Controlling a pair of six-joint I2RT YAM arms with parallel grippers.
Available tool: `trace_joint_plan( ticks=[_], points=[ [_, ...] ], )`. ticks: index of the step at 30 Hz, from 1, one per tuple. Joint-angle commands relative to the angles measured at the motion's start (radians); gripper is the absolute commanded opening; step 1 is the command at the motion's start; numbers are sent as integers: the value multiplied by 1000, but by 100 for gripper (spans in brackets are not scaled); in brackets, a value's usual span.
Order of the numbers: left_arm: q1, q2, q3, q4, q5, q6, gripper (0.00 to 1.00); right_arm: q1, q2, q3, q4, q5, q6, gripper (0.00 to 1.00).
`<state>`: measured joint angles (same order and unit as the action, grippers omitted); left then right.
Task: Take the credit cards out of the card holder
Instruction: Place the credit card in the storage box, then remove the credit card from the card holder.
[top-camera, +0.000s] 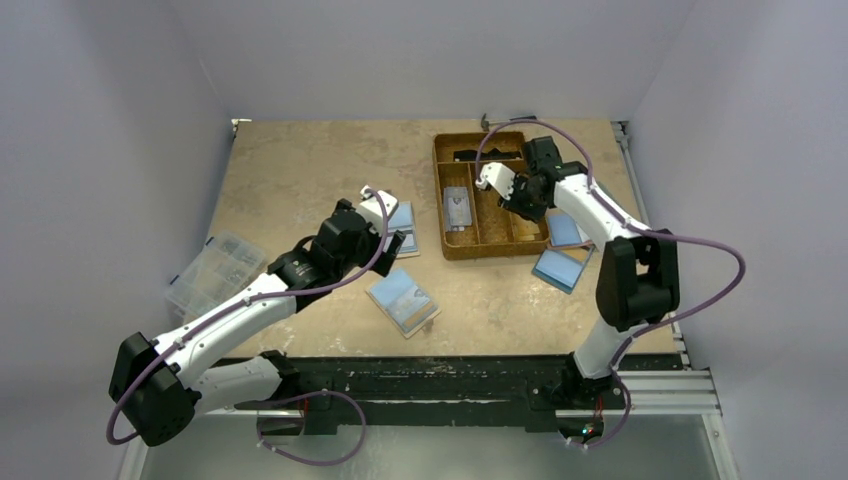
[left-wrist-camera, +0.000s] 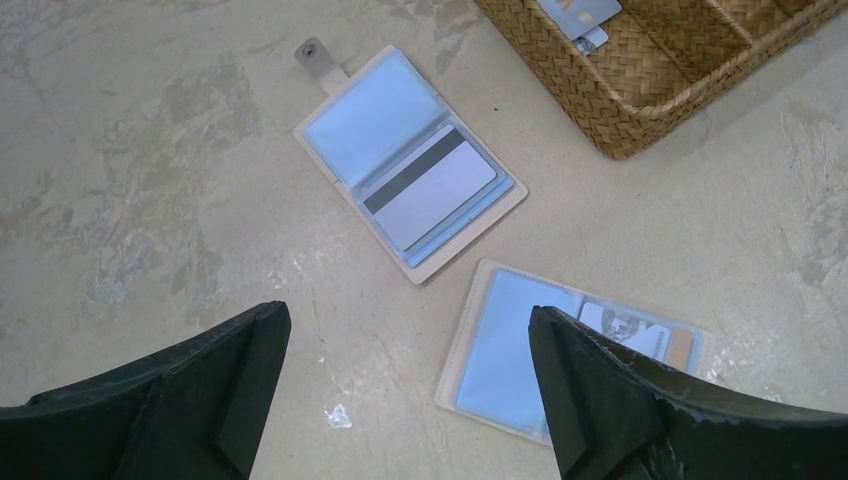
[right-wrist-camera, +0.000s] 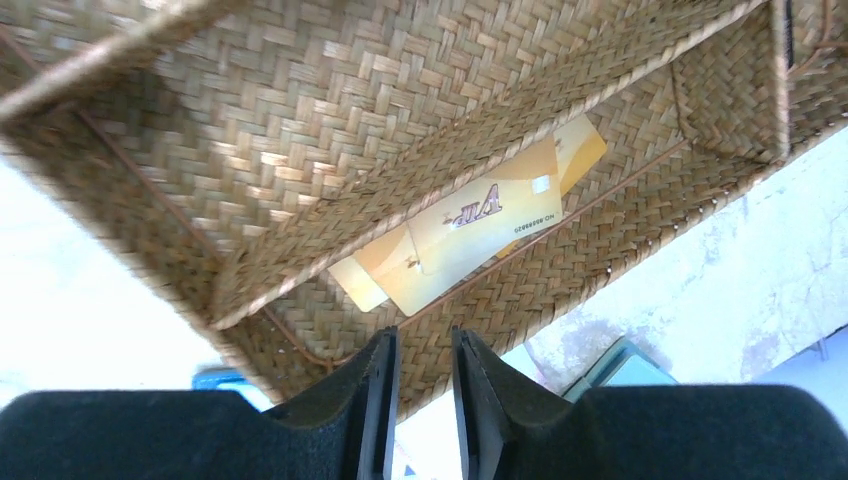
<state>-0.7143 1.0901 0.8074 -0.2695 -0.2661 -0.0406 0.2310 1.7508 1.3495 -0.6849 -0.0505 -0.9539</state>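
Over the counter (left-wrist-camera: 150, 200), held left jaws wide above an open card holder (left-wrist-camera: 365, 120).
Hung right jaws slightly apart over yellow cards (right-wrist-camera: 470, 228) in a tray (right-wrist-camera: 300, 120).

Left gripper (left-wrist-camera: 405, 318) is spread wide over bare table (left-wrist-camera: 150, 180), with nothing between its fingers. Ahead lies an open card holder (left-wrist-camera: 405, 165). A second holder (left-wrist-camera: 500, 360) is partly hidden by the right finger, with a bare strip between the two. The woven tray (left-wrist-camera: 640, 70) corner closes off the far right. Right gripper (right-wrist-camera: 422, 340), fingers a slit apart, is over the tray, whose dividers fence in the yellow cards (right-wrist-camera: 470, 230). The clear box (top-camera: 205, 272) is well apart at the left edge.
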Motion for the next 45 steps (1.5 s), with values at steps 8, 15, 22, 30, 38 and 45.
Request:
trace_joint_plan(
  ticks=[8, 15, 22, 30, 38, 45],
  points=[
    [13, -8, 4, 52, 183, -4, 95, 2, -301, -7, -143, -405, 126, 47],
    [14, -16, 0, 94, 343, -73, 96, -53, -526, -205, -55, -778, 182, 70],
    [13, -39, -48, 127, 355, -327, 95, -121, -664, -442, 69, -1051, 253, 99],
    [14, -121, -146, 84, 322, -542, 91, -125, -686, -493, 135, -1049, 312, 99],
    [10, -77, -160, -37, 256, -577, 84, -125, -656, -483, 139, -1005, 318, 99],
    [-81, 33, -71, -180, 70, -542, 81, -125, -649, -484, 139, -986, 321, 99]
  ],
)
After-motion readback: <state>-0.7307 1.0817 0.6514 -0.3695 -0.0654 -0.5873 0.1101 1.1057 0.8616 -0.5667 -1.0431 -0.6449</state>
